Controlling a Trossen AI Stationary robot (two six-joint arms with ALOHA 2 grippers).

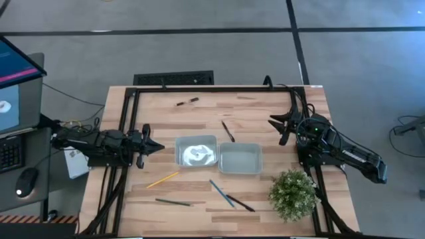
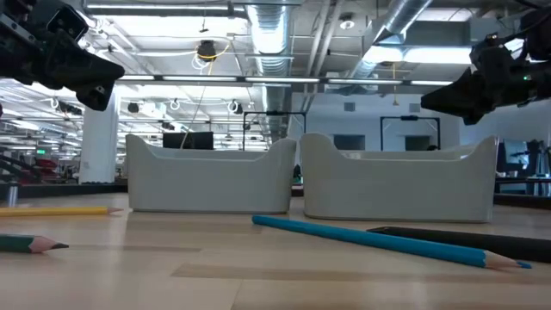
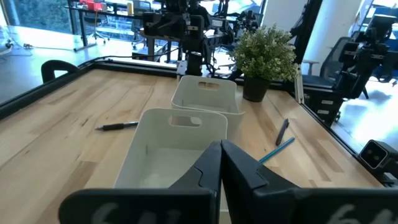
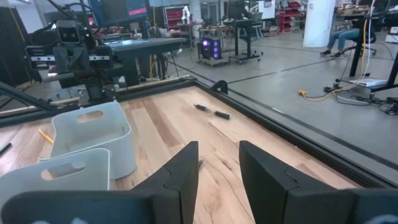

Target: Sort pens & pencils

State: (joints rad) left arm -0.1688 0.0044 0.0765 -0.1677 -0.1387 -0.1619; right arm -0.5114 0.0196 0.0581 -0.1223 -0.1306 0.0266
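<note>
Pencils three, pens three, bins two; left pincer together, right pincer apart.

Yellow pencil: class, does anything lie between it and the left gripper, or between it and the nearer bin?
Nothing visible does. The yellow pencil lies alone on bare wood, just below the left gripper and left of the left bin; both paths look open.
</note>
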